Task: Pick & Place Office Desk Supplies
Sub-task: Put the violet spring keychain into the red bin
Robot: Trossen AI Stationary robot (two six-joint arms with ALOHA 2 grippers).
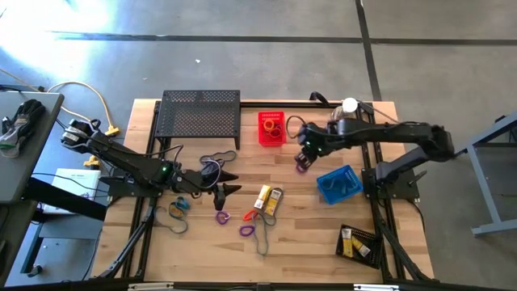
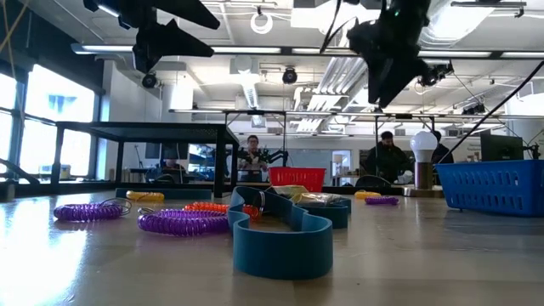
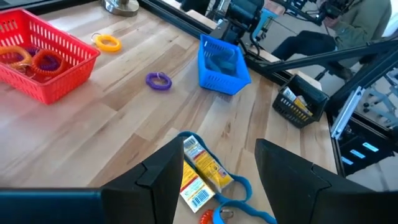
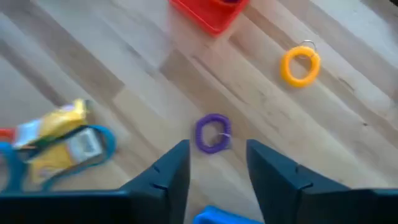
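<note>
You are maybe halfway: some loops lie in the red basket point(image 1: 271, 128), but the right gripper point(image 4: 217, 167), fingers apart and empty, is well above a purple loop point(image 4: 212, 133), and the open, empty left gripper point(image 3: 214, 171) has yellow boxes point(image 3: 199, 176) ahead of it, w/ more loops around.

Red basket point(image 1: 271, 129), blue basket point(image 1: 339, 184), purple loop point(image 4: 212, 133), yellow loop point(image 4: 300, 65), yellow-and-white boxes point(image 1: 269, 200)
</note>
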